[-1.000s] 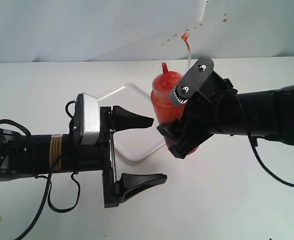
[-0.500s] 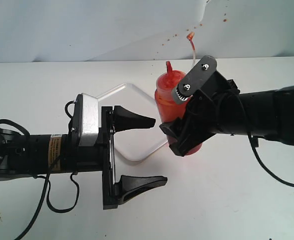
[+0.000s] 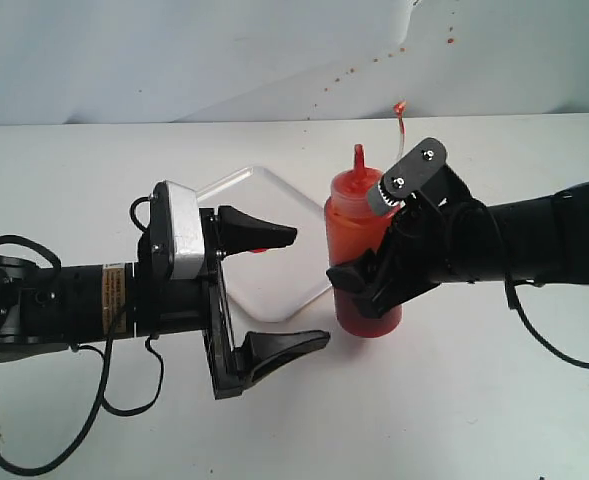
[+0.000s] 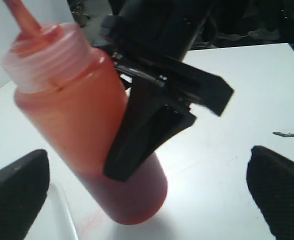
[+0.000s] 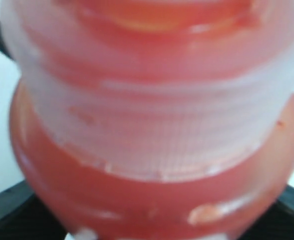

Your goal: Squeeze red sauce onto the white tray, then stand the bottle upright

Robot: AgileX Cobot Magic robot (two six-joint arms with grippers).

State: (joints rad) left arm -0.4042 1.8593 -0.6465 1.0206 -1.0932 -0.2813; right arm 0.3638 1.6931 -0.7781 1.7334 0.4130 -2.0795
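The left hand [image 3: 310, 288] is nearest. It hangs just above the white counter [image 3: 454, 400] with its two black fingers spread as wide as they go, and it holds nothing.

Behind those fingers lies the flat white plastic tray with rounded corners [image 3: 264, 195]. A small red spot [image 3: 259, 249] shows on it, close by one finger of the left hand. It looks like a blob of the red sauce, but it is too small to be sure. The rest of the tray that can be seen is plain white.

Just beside the tray's corner, off the tray, is the see-through plastic squeeze bottle full of red-orange sauce [image 3: 352, 225]. Its pointed nozzle points up and it looks almost straight. Its bottom seems to be a little above the counter. The right hand [image 3: 366, 287] is closed around the bottle's lower half, with a finger on each side. A thin cap strap [image 3: 398, 125] curls up above the nozzle.

Farthest back, the pale wall has little red specks [image 3: 354, 70] on it.

The squeezing part does not look finished, since the tray is almost bare. What seems left is to squeeze more sauce onto the tray, then stand the bottle upright on the counter.
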